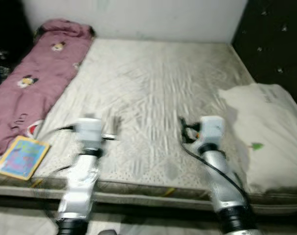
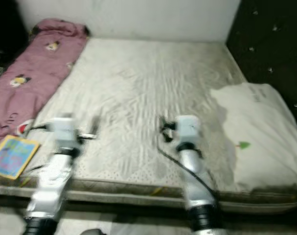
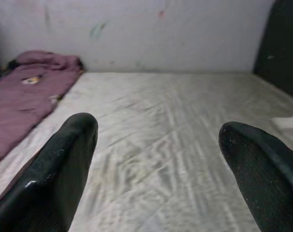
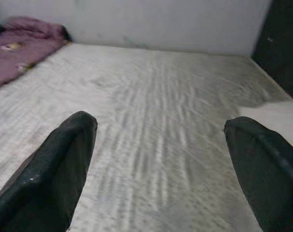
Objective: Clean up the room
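Both grippers spread wide, empty, over the mattress [image 1: 153,88]; left gripper [image 3: 158,159] at lower left, right gripper [image 4: 160,164] lower centre; book [image 1: 22,157] lies flat at lower-left edge, beside the pink blanket [image 1: 35,83]; left arm nearer, book leftward of it

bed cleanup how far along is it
Early, by the look of it. The mattress middle is bare. Both pincers, left and right, are open and hold nothing. Left to do: the book, pink blanket and white pillow lie on the bed.
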Controlling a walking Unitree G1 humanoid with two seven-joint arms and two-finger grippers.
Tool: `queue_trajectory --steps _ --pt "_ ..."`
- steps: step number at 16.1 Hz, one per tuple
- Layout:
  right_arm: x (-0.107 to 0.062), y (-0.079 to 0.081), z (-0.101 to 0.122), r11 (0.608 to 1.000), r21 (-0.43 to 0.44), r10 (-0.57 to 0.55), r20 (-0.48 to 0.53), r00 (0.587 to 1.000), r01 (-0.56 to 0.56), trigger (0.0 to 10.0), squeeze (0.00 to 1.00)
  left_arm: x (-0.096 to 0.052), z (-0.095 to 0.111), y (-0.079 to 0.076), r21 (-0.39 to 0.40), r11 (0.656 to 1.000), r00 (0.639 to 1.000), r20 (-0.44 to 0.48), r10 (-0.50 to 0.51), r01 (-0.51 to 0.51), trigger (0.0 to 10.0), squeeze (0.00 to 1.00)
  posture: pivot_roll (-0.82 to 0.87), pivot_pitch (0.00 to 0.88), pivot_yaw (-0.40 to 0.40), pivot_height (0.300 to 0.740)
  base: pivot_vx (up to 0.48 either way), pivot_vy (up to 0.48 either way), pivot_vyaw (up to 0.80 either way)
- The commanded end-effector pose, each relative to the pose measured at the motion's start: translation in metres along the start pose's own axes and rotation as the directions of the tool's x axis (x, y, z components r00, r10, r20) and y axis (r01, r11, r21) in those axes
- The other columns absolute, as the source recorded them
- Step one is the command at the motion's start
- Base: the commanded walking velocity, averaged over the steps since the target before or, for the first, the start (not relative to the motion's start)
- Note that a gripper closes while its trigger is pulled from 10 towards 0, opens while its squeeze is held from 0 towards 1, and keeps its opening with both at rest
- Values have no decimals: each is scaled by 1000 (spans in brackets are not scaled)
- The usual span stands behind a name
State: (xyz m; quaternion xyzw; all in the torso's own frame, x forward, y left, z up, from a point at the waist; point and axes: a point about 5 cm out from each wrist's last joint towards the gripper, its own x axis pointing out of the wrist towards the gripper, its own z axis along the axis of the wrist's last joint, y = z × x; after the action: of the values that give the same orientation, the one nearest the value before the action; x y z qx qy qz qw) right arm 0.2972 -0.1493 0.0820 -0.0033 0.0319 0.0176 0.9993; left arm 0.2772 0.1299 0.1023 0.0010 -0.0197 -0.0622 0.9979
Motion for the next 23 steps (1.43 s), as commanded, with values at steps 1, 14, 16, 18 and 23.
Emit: queue_trajectory --steps 1,14,16,18,23 --pt "3 12 5 999 18 38 26 999 -38 10000 0 -1 0 12 27 999 1000 -3 27 -27 10000 0 78 0 -21 740 352 0 0" --pt "5 12 3 999 8 35 16 999 -35 10000 0 3 -5 9 24 999 999 -43 26 -25 10000 0 75 0 -20 740 118 33 -94" --pt "5 13 4 999 12 36 17 999 -36 10000 0 3 -6 11 17 999 998 -58 35 -34 10000 0 70 0 -20 740 0 480 -400" --pt "5 13 4 999 10 38 17 999 -38 10000 0 3 -6 10 14 999 998 -57 36 -35 10000 0 71 0 -20 740 0 480 0" --pt "5 13 3 999 8 43 10 999 -43 10000 0 3 -5 8 9 999 998 -57 31 -31 10000 0 68 0 -25 740 0 480 0"
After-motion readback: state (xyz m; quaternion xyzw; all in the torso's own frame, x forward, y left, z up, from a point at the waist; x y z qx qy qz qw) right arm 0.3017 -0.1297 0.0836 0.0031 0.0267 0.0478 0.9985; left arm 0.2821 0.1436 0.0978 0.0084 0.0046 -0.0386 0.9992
